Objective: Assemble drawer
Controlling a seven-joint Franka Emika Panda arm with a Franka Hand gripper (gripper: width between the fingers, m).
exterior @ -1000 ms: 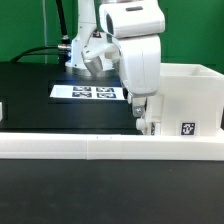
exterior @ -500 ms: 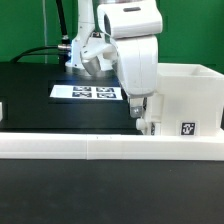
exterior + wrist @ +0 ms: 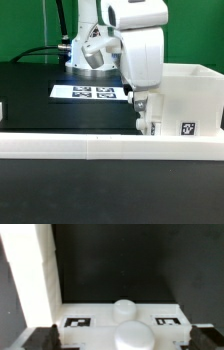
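Exterior view, left to right: marker board (image 3: 92,93) flat on the black bench (image 3: 35,100); arm with claw (image 3: 146,122) lowered at the left wall of the big white box (image 3: 185,100); long low rail (image 3: 100,148) runs across the front.

Box stands at the exterior view's right, tag (image 3: 186,128) on its front face. Claw sits at the box's left edge, touching or just beside it; contact not resolvable.

Wrist view: a white tagged part (image 3: 125,322) lies directly under the claw (image 3: 122,336), dark fingers (image 3: 40,338) spread to either side of it. Claw reads as released, gripping nothing.

Judgement: the part is centred between the fingers, straight below; next move probably needs only descent and closing, no sideways correction.
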